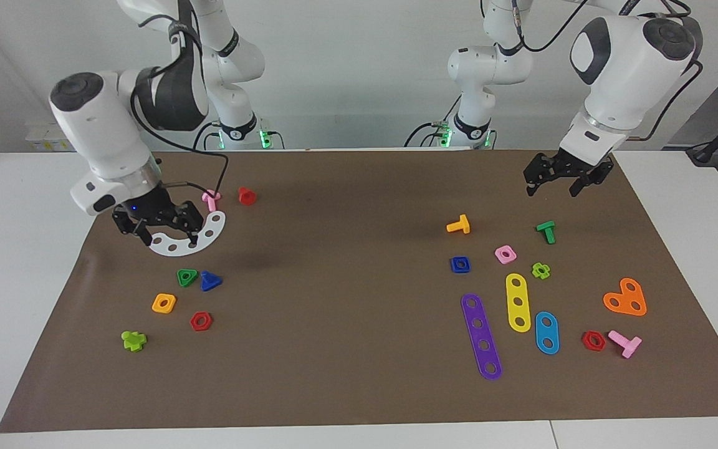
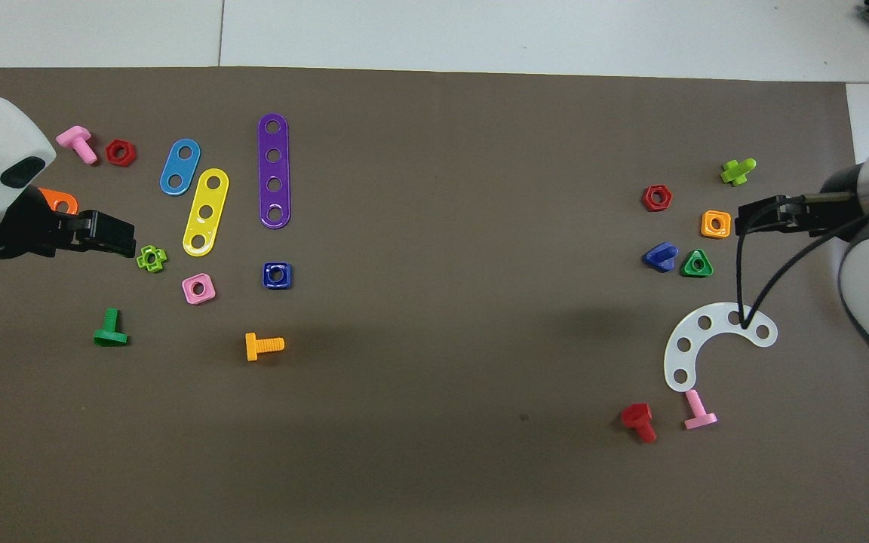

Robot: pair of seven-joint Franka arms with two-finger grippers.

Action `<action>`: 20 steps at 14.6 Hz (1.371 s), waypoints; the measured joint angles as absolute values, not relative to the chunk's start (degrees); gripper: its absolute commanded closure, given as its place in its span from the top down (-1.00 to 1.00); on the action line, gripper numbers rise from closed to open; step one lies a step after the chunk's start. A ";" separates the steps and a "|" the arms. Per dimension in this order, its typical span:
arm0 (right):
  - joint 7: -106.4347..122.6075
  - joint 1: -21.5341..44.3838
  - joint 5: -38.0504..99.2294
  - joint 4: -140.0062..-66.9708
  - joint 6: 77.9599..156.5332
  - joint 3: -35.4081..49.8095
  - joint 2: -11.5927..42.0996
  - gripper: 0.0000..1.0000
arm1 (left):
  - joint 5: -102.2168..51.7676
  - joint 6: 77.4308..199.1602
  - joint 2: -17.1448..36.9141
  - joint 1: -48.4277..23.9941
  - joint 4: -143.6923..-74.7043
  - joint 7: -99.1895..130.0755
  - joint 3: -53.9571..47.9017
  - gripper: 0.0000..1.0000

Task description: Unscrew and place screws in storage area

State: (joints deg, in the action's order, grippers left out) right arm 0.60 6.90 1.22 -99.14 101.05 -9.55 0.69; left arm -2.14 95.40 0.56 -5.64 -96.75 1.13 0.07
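The dark-blue triangular-headed screw (image 1: 210, 281) (image 2: 661, 256) lies loose on the brown mat (image 1: 346, 349) toward the right arm's end, right beside a dark-green triangular nut (image 1: 187, 277) (image 2: 697, 263). My right gripper (image 1: 169, 235) (image 2: 753, 217) hangs open and empty in the air above that cluster, clear of the screw. The dark-blue square nut (image 1: 460, 264) (image 2: 277, 275) rests on the mat toward the left arm's end. My left gripper (image 1: 557, 185) (image 2: 119, 240) waits open and raised over that end's loose parts.
Around the screw lie an orange square nut (image 2: 716, 223), a red hex nut (image 2: 656, 197), a lime piece (image 2: 736, 170), a white curved strip (image 2: 710, 339), and red and pink bolts. Purple (image 2: 274, 170), yellow and blue strips, an orange plate and several fasteners lie at the left arm's end.
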 measured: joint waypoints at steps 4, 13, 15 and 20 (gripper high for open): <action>-4.90 5.87 0.28 -93.37 88.28 -9.58 -2.06 1.00 | -2.08 89.78 0.55 -5.61 -93.26 1.24 0.16 1.00; -0.18 5.16 0.28 -92.90 88.34 -8.58 -1.26 1.00 | 1.56 89.16 0.94 -5.73 -92.76 1.65 -0.31 1.00; -0.17 5.17 0.28 -92.87 88.65 -8.44 -1.26 1.00 | 1.59 89.17 0.94 -5.73 -92.76 1.65 -0.31 1.00; -0.17 1.53 0.28 -92.87 88.64 -5.55 -1.26 1.00 | 1.60 89.19 0.94 -5.73 -92.97 1.65 -0.30 1.00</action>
